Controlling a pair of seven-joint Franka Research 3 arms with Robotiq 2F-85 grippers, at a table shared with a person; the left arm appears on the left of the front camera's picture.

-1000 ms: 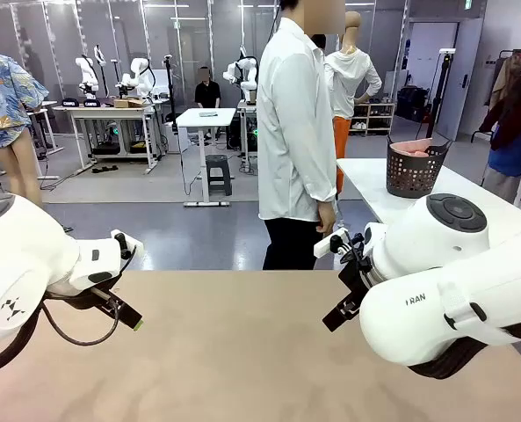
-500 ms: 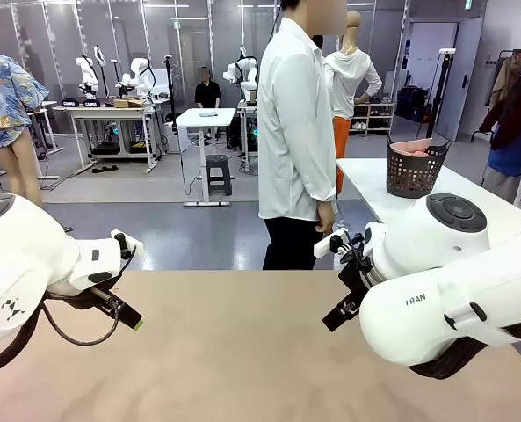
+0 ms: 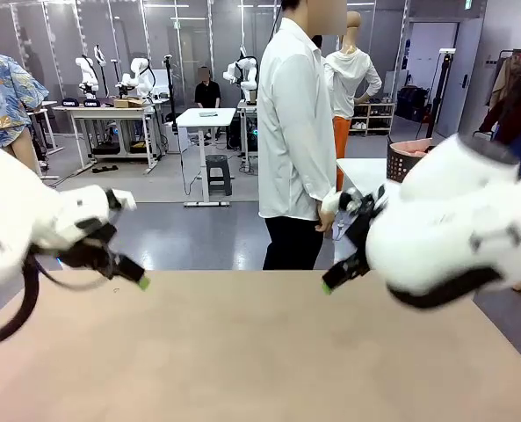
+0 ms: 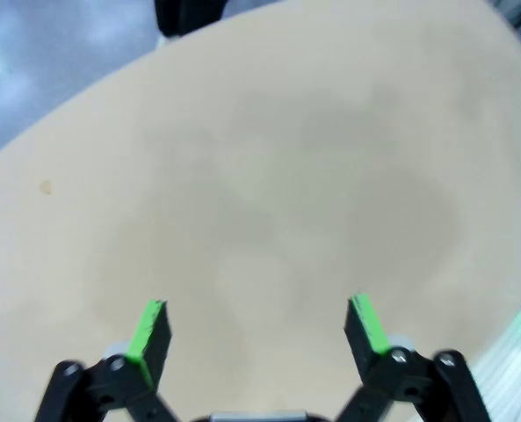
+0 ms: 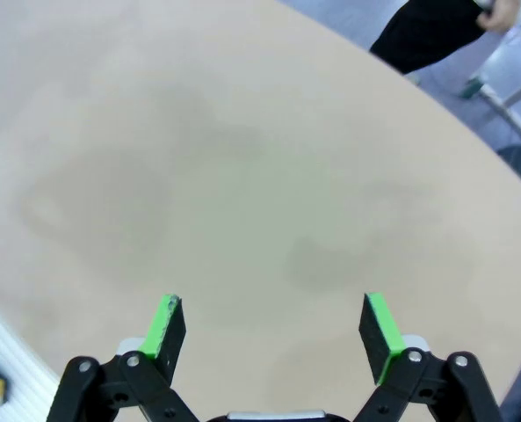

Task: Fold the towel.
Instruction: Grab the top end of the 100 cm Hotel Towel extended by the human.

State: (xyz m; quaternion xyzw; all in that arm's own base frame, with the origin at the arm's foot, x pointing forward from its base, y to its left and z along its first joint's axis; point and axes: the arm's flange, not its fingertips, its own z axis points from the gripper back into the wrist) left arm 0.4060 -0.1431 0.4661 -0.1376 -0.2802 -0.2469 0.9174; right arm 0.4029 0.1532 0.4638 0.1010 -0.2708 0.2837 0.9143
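The towel is out of view. Both grippers hang over the bare tan table (image 3: 242, 352). My left gripper (image 3: 141, 282) is above the table's left part, and in the left wrist view (image 4: 260, 330) its green pads stand wide apart with nothing between them. My right gripper (image 3: 329, 286) is above the right part. In the right wrist view (image 5: 273, 330) it is also open and empty over bare tabletop. Both arms look motion-blurred in the front view.
A person in a white shirt (image 3: 295, 123) stands side-on at the table's far edge, hand (image 3: 326, 218) hanging at the side. Behind my right arm, a dark basket (image 3: 403, 158) holding something pink sits on a white side table (image 3: 358, 171).
Both arms have swung upward in the last half second. The two grippers now sit higher over the table. Their jaws stay open.
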